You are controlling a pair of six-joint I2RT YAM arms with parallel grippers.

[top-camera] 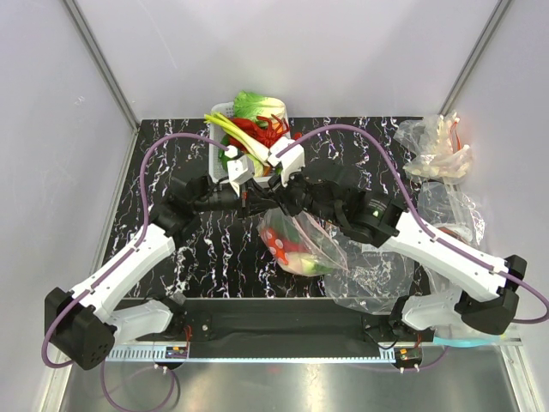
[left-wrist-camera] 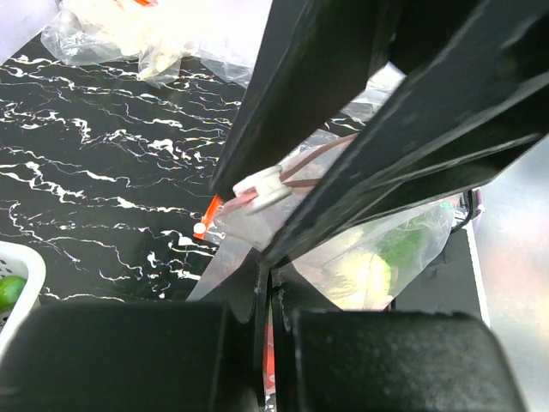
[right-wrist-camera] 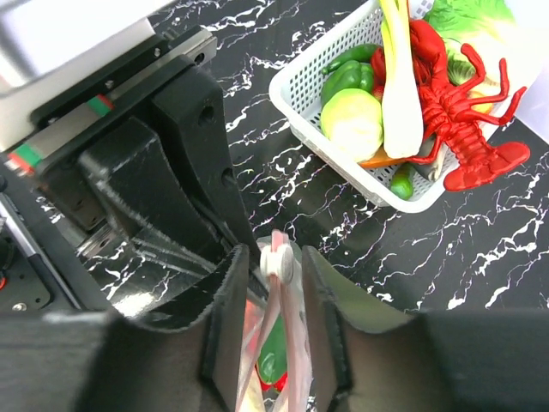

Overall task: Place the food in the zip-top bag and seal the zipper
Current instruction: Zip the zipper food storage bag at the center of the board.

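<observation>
We're in a robotics lab test cell here: plain white panels on aluminium struts box in a black marbled table, purple cables looping off two bolted-down arms

No readable text, label, brand, number or sign shows in any of the three views.
</observation>
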